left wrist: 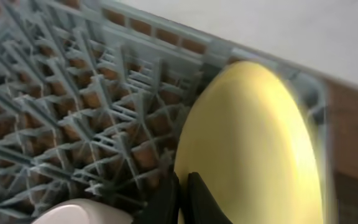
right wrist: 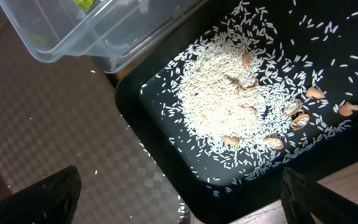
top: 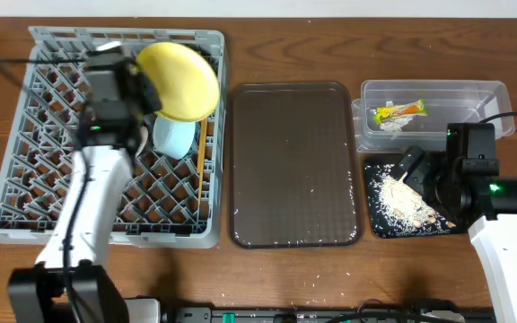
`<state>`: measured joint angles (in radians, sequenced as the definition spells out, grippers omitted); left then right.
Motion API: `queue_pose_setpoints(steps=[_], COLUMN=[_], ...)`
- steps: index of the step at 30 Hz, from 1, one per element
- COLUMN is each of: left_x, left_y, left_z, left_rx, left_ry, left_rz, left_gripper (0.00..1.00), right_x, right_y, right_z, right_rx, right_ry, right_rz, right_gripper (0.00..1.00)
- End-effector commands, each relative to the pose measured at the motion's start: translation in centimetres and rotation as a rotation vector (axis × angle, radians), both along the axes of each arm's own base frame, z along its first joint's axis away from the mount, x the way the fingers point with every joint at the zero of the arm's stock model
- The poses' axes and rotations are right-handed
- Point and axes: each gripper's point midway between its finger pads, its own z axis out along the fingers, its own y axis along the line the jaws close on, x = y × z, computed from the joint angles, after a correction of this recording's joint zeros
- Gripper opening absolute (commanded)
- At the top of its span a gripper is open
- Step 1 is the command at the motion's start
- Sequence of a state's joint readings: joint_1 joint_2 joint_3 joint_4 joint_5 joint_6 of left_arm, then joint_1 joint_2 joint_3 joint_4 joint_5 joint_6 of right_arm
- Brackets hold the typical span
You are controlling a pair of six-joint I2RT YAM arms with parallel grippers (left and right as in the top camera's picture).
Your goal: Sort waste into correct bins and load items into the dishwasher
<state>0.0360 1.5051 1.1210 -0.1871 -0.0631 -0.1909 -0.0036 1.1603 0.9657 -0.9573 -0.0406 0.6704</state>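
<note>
Across the 9 o'clock half of the wooden table (top: 240, 278) sits the large square grey plastic dish rack (top: 25, 179), a lattice of thin ribs and pegs with brown wood showing through the cells. The left gripper (top: 146, 90) is over the rack's 1 o'clock corner. In the left wrist view its dark fingers (left wrist: 166, 199) are pressed close together on the rim of the round yellow plate (left wrist: 253, 143), which is smooth, matte and standing tilted against the rack's corner wall. At 6 o'clock of the plate, a light blue bowl (top: 173, 135) rests inside the rack. Just beside it at 3 o'clock, thin wooden chopsticks (top: 202, 144) lie along the rack's wall.

At table centre is the large dark brown serving tray (top: 294, 161), rectangular with rounded corners and a fine woven texture. A few stray pale grains lie on its surface.

At 2 o'clock stands the clear plastic tub (top: 501, 99), thin-walled and translucent. It holds a yellow-green snack wrapper (top: 399, 111) and a crumpled white paper bit (top: 391, 126).

Directly at 6 o'clock of the tub lies the shallow glossy black tray (top: 375, 224). It carries a heap of pale rice-like crumbs (right wrist: 222, 99), with loose grains spread around the heap and several tan, shell-like pieces (right wrist: 300, 118) on its 4 o'clock side. The right gripper (right wrist: 179, 186) hangs above this tray with its fingers (right wrist: 58, 193) spread wide apart and nothing between them.
</note>
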Motion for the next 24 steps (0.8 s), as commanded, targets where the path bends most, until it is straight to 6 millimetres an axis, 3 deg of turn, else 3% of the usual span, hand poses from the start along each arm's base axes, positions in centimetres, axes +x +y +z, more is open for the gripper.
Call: queue_pose_setpoints(steps=[1,7,12,13,14,16,20,22,24], left_x=[-0.4,-1.1,-1.3,-1.2,-1.0,-0.7,-0.7,-1.1,-1.1], left_y=[0.7,-0.1,0.9,0.7,0.4,0.5,1.5,1.1,0.6], left_z=[1.6,4.1,3.7,3.1,2.0,-0.5,-1.2,-1.2,-1.7], left_rx=[0.345,0.526,0.529,0.478,0.382,0.069,-0.420,-0.652,-0.709], left_ry=[0.013,-0.027,-0.004,-0.003,0.006,0.029,0.015,0.034,0.055], left_rz=[0.090,0.191,0.210,0.201,0.172,0.131,0.123,0.111,0.093], left_gripper=[0.07,0.08,0.07,0.11,0.33,0.48,0.56,0.63,0.65], right_x=[0.0,0.0,0.0,0.0,0.0,0.0,0.0,0.0,0.0], right_y=[-0.3,-0.3,-0.3,-0.3,-0.3,-0.3,-0.3,-0.3,-0.3], right_z=[0.1,0.1,0.1,0.1,0.1,0.1,0.1,0.1,0.1], right_rx=[-0.006,-0.006,-0.006,-0.006,-0.006,-0.006,-0.006,-0.006,-0.006], right_ry=[-0.002,-0.002,-0.002,-0.002,-0.002,-0.002,-0.002,-0.002,-0.002], right_rz=[-0.017,-0.017,-0.017,-0.017,-0.017,-0.017,-0.017,-0.017,-0.017], right_gripper=[0.99,0.99,0.99,0.99,0.99,0.99,0.99,0.99,0.99])
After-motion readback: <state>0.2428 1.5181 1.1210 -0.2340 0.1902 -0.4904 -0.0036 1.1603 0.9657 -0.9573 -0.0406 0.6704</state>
